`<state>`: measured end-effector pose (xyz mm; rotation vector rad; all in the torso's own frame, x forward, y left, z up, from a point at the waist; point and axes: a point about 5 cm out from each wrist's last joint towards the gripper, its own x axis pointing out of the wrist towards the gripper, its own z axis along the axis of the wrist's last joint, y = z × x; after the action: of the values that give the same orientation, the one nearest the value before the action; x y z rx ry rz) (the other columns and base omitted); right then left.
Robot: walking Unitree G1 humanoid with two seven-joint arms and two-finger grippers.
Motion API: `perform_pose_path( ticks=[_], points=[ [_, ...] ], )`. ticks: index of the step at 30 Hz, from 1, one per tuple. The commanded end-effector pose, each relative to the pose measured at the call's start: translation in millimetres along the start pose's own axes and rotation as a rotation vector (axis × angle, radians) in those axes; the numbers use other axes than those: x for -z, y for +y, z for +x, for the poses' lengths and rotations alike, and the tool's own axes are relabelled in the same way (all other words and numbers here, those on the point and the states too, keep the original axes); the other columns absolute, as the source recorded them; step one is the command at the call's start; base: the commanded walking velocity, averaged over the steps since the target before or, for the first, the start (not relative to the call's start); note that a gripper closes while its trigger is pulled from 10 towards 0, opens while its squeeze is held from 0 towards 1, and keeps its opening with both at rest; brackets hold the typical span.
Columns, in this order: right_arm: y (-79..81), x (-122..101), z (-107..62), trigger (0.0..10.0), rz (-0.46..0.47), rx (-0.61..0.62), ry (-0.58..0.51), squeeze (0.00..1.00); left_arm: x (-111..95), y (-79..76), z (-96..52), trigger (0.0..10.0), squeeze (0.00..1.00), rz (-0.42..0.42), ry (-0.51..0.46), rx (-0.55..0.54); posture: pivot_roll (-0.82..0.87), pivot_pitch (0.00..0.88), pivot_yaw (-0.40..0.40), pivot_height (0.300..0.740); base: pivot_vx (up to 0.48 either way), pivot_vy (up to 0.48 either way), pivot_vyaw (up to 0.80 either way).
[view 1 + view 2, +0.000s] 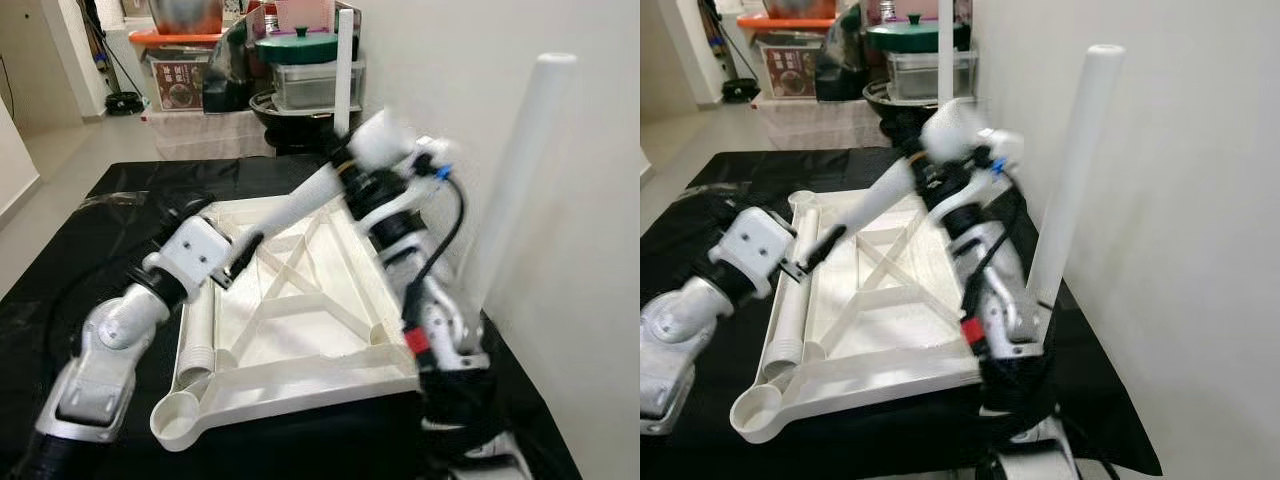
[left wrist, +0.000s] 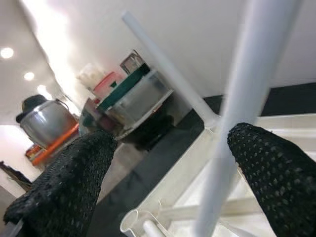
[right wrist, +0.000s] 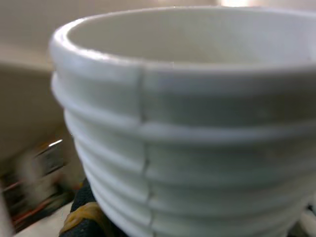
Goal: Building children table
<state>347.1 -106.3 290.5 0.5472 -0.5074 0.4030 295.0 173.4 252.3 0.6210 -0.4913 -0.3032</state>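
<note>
1. Fingers [image 2: 74,182] of the left gripper [image 2: 173,136] stand well apart. The slim end of a white table leg [image 1: 295,205] runs through the gap between them, and we see no pad touching it.
2. The right gripper [image 1: 345,175] is clamped on that same leg near its ribbed, threaded end [image 3: 173,123]. It holds the leg aslant above the tabletop [image 1: 300,330]. One black finger shows pressed under the ribs in the right wrist view.
3. The tabletop is white plastic and lies upside down on a black cloth [image 1: 120,200], with its cross ribs facing up.
4. Two upright legs are already seated on the wall side, one at the near corner [image 1: 520,170] and one at the far corner [image 1: 344,60].
5. A loose leg [image 1: 200,330] lies along the left edge of the tabletop, just beside the empty near-left corner socket [image 1: 175,415].
6. We judge the step in hand to be fitting the third leg, so the task looks about half done.
7. The next move calls for turning the threaded end down and lining it up square over an empty left socket. The leg can then be screwed in without crossing the threads.
8. Behind the cloth stand a green-lidded pot [image 1: 297,45] and a box [image 1: 180,85] with a printed label. The print is too small and blurred for us to read, and we find no brand anywhere.
</note>
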Motion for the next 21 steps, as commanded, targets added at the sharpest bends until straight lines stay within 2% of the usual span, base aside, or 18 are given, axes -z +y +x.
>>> perform_pose_path(
  ticks=[1, 2, 4, 5, 8, 9, 10, 11, 12, 13, 14, 15, 16, 18, 19, 20, 21],
  points=[
    [-3.7, -0.1, 1.1, 0.0, 0.005, 0.033, -0.011, 0.0, 0.1, -2.3, -0.2, 10.0, 1.0, -0.006, 0.007, 0.0, 0.09, 0.0, -0.009, 0.74, 0.0, 0.0, 0.0],
    [-15.3, -5.4, 3.4, 0.0, 0.039, 0.114, -0.035, 0.0, -2.9, -5.7, -0.9, 10.0, 0.88, -0.063, -0.006, -0.013, 0.09, 0.0, -0.013, 0.74, 0.0, 0.0, 0.0],
    [-18.5, -6.2, 3.8, 0.0, 0.064, 0.142, -0.042, 0.0, -3.7, -6.7, -1.1, 10.0, 0.88, -0.09, -0.009, -0.022, 0.09, 0.0, -0.013, 0.74, 0.0, 0.0, 0.0],
    [-22.4, -5.5, 3.5, 0.0, 0.1, 0.175, -0.044, 0.0, -3.6, -7.8, -1.9, 10.0, 0.0, -0.133, -0.006, -0.039, 0.09, 0.0, -0.013, 0.74, 0.0, 0.0, 0.0],
    [-29.9, 2.0, 0.9, 0.0, 0.196, 0.256, -0.037, 0.0, -3.4, -12.2, -3.9, 10.0, 0.0, -0.29, -0.002, -0.09, 0.1, 0.0, -0.016, 0.74, 0.0, 0.0, 0.0],
    [-32.4, 5.2, -0.4, 0.0, 0.238, 0.287, -0.034, 0.0, -3.8, -12.2, -3.8, 10.0, 0.0, -0.383, -0.006, -0.124, 0.1, 0.0, -0.017, 0.74, 0.0, 0.0, 0.0],
    [-32.4, 5.2, -0.4, 0.0, 0.238, 0.287, -0.034, 0.0, -3.8, -12.2, -3.8, 10.0, 0.0, -0.383, -0.006, -0.124, 0.1, 0.0, -0.017, 0.74, 0.0, 0.0, 0.0],
    [-36.3, 11.8, -1.1, 0.0, 0.318, 0.339, -0.031, 0.0, -4.9, -11.5, -2.9, 10.0, 0.0, -0.569, -0.019, -0.188, 0.1, 0.0, -0.017, 0.74, 0.0, 0.0, 0.0],
    [-36.3, 11.8, -1.1, 0.0, 0.318, 0.339, -0.031, 0.0, -4.9, -11.5, -2.9, 10.0, 0.0, -0.569, -0.019, -0.188, 0.1, 0.0, -0.017, 0.74, 0.0, 0.0, 0.0],
    [-37.5, 15.1, -1.7, 0.0, 0.355, 0.363, -0.027, 0.0, -4.9, -11.5, -2.3, 10.0, 0.0, -0.648, -0.023, -0.215, 0.1, 0.0, -0.017, 0.74, 0.0, 0.0, 0.0],
    [-37.5, 15.1, -1.7, 0.0, 0.355, 0.363, -0.027, 0.0, -4.9, -11.5, -2.3, 10.0, 0.0, -0.648, -0.023, -0.215, 0.1, 0.0, -0.017, 0.74, 0.0, 0.0, 0.0],
    [-37.6, 19.7, -1.5, 0.0, 0.394, 0.385, -0.021, 0.0, -5.8, -12.9, -1.5, 10.0, 0.0, -0.755, -0.031, -0.237, 0.1, 0.0, -0.017, 0.74, 0.0, 0.0, 0.0],
    [-37.6, 19.7, -1.5, 0.0, 0.394, 0.385, -0.021, 0.0, -5.8, -12.9, -1.5, 10.0, 0.0, -0.755, -0.031, -0.237, 0.1, 0.0, -0.017, 0.74, 0.0, 0.0, 0.0],
    [-34.4, 22.9, -1.0, 0.0, 0.416, 0.381, -0.013, 0.0, -7.1, -16.2, -1.2, 10.0, 0.0, -0.923, -0.052, -0.243, 0.09, 0.0, -0.016, 0.74, 0.0, 0.0, 0.0],
    [-34.4, 22.9, -1.0, 0.0, 0.416, 0.381, -0.013, 0.0, -7.1, -16.2, -1.2, 10.0, 0.0, -0.923, -0.052, -0.243, 0.09, 0.0, -0.016, 0.74, 0.0, 0.0, 0.0],
    [-31.7, 24.4, -0.6, 0.0, 0.445, 0.377, -0.007, 0.0, -7.6, -17.7, -2.5, 10.0, 0.0, -1.055, -0.067, -0.254, 0.09, 0.0, -0.016, 0.74, 0.0, 0.0, 0.0],
    [-31.1, 24.9, -0.6, 0.0, 0.458, 0.377, -0.005, 0.0, -6.9, -18.2, -3.5, 10.0, 0.0, -1.135, -0.071, -0.264, 0.09, 0.0, -0.016, 0.74, 0.0, 0.0, 0.0]
  ],
)
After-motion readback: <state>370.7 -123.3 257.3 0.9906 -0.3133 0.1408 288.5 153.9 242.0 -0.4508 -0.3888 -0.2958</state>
